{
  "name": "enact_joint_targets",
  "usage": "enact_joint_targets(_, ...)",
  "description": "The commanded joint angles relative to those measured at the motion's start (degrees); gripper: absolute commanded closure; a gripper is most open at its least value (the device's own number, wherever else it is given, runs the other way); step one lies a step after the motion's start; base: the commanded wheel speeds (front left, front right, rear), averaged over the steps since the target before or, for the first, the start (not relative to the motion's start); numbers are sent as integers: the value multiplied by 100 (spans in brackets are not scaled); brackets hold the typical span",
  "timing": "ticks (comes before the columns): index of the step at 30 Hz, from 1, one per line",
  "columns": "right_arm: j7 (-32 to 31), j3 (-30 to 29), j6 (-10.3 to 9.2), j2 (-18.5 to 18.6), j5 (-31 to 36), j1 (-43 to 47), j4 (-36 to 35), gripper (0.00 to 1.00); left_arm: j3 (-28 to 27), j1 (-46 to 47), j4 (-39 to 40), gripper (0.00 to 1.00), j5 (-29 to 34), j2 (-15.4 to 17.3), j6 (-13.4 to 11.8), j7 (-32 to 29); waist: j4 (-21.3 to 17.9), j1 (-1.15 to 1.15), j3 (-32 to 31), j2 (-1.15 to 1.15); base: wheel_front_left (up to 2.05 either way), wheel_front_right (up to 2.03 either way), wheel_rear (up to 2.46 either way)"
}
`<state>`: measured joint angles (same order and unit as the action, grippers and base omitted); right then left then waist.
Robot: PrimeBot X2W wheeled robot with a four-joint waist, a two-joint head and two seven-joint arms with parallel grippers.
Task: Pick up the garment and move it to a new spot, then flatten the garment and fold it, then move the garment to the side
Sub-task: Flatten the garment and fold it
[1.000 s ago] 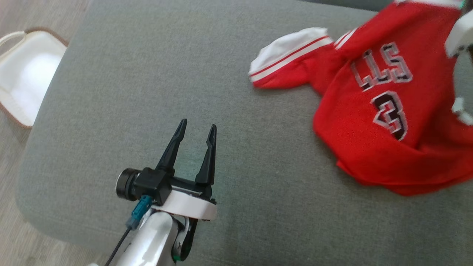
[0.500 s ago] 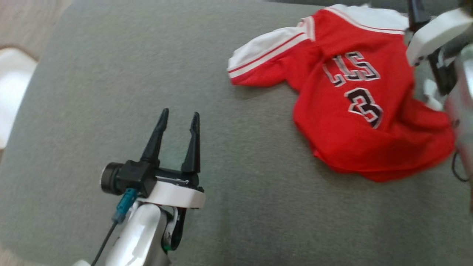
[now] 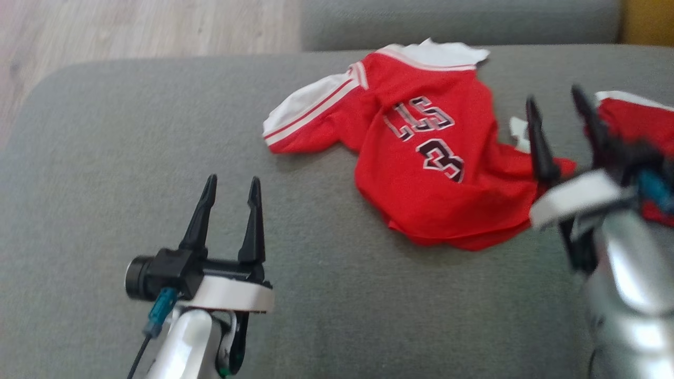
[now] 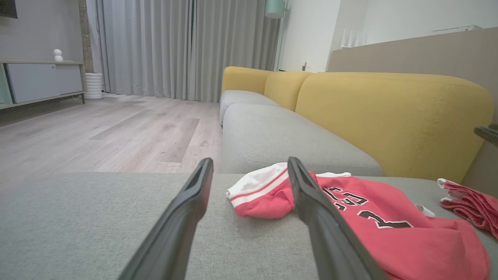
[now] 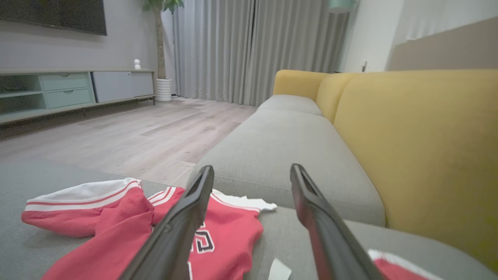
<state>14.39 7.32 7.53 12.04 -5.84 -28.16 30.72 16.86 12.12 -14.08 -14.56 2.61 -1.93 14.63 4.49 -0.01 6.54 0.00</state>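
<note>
The garment (image 3: 421, 158) is a red jersey with white sleeves and the number 3, lying rumpled on the grey seat cushion (image 3: 131, 158). My left gripper (image 3: 231, 187) hovers open over bare cushion, well to the left and nearer than the jersey. My right gripper (image 3: 554, 97) stands open at the jersey's right edge, with nothing between its fingers. In the left wrist view the open left gripper (image 4: 249, 161) frames the garment's (image 4: 389, 233) white sleeve. The right wrist view has the open right gripper (image 5: 253, 168) above the garment (image 5: 225, 237).
Another red and white cloth (image 3: 632, 118) lies at the far right of the cushion, behind my right gripper. A yellow backrest (image 4: 389, 116) runs along the right, a second grey cushion (image 4: 280, 136) lies beyond, and wooden floor (image 3: 131, 26) borders the cushion's far left.
The head camera has swung, shifting the whole picture. My right gripper has opened and pulled back off the jersey, coming into view at the right. The left gripper stays open.
</note>
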Motion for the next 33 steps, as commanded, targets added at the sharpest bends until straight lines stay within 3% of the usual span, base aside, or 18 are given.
enact_joint_targets(1, 60, 4, -4, -107, 34, 80, -281, 0, -222, 94, 198, 0, 41, 27, 30, 37, -161, 1, -168, 0, 0, 0, 0)
enact_joint_targets(6, -7, -403, -4, -692, 152, 1223, -1035, 0, -325, -98, 202, 0, 74, 27, 72, 37, -293, 1, -256, 0, 0, 0, 0)
enact_joint_targets(11, -48, -429, -4, -893, 229, 1958, -1409, 0, -334, -189, 192, 0, 78, 27, 94, 37, -328, 1, -244, 0, 0, 0, 0)
enact_joint_targets(24, -167, -86, -4, -915, 260, 2083, -1650, 0, -256, -104, 206, 0, 85, 27, 121, 37, -149, 1, -156, 0, 0, 0, 0)
enact_joint_targets(33, -633, 959, -4, -915, 543, 1839, -1156, 0, -149, -2, 158, 0, 43, 27, 114, 37, 143, 1, 48, 0, 0, 0, 0)
